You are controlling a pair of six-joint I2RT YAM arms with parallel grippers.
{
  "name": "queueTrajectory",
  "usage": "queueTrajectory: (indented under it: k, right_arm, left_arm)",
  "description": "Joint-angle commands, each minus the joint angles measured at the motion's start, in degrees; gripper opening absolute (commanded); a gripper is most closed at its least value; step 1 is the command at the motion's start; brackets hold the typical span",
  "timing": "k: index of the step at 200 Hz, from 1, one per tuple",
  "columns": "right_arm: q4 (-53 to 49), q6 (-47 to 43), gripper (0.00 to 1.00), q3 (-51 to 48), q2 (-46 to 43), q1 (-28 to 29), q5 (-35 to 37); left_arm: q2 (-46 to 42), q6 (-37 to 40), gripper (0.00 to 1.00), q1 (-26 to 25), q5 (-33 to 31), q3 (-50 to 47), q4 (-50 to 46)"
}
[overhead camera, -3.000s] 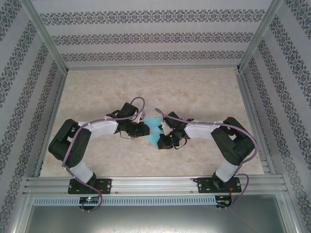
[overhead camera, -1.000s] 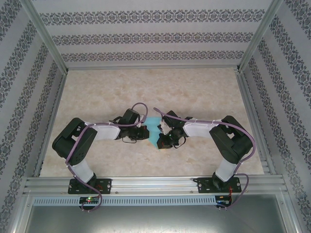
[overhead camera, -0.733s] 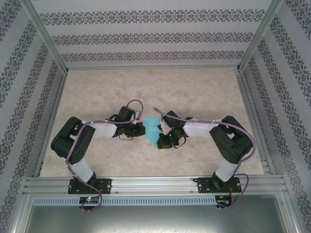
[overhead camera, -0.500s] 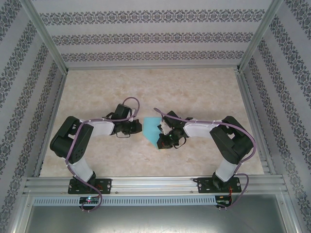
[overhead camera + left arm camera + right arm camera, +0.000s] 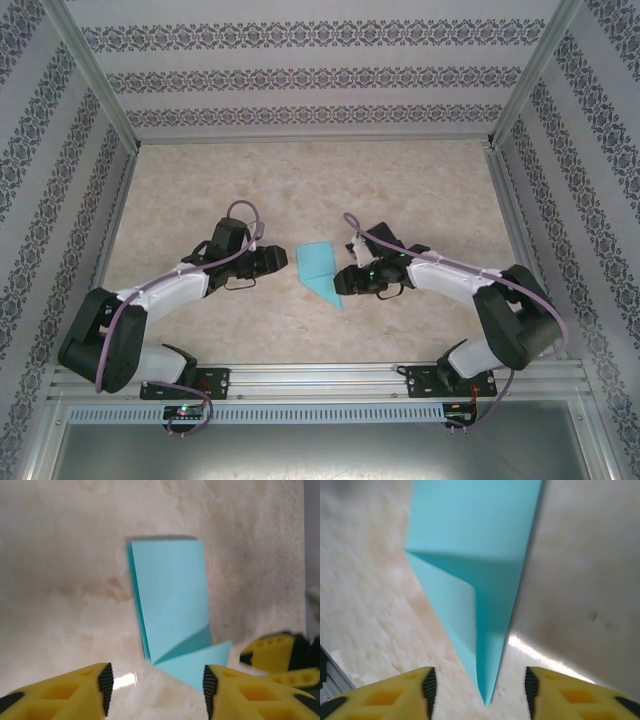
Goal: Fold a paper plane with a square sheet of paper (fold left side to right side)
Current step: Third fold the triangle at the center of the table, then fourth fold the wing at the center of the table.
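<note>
- Both end effectors have just let go and drawn back from the turquoise-blue folded paper sheet (image 5: 318,268). The right end effector (image 5: 340,282) is at its 4 o'clock, jaws apart and empty.
- The left end effector (image 5: 287,260) is at its 9 o'clock, likewise open and holding nothing.
- The sheet lies alone on the marbled worktop (image 5: 400,190), its point toward 5 o'clock, so this crease looks finished.
- Both arms reach low, wrists facing the sheet.
</note>
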Motion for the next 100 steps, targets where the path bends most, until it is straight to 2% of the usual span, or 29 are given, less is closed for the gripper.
queueTrajectory:
  k: [1, 11, 32, 59, 78, 100]
  right_arm:
    - [7.73, -3.30, 0.59, -0.65, -0.58, -2.17, -3.69]
    - [8.18, -5.21, 0.62, 0.58, 1.00, -2.06, -5.82]
    - [8.43, -7.05, 0.63, 2.87, 5.47, -1.65, -7.52]
    - [9.12, -7.68, 0.58, 4.62, 10.38, -0.93, -7.64]
    - [9.48, -7.83, 0.46, 5.47, 12.56, -0.51, -8.40]
    - [9.47, -8.15, 0.24, 5.22, 12.76, -0.59, -8.10]
  left_arm:
    - [-2.30, -8.51, 0.58, -1.51, 1.29, -2.74, 4.19]
    - [-2.32, -10.62, 0.61, -1.97, 1.16, -3.66, 5.83]
    - [-0.88, -13.80, 0.63, -2.69, 1.11, -4.35, 8.65]
    - [2.13, -15.80, 0.63, -4.22, 1.08, -3.35, 10.31]
    - [4.27, -16.33, 0.64, -5.66, 1.17, -1.95, 10.86]
    - [5.36, -16.79, 0.65, -7.14, -0.47, -1.07, 10.62]
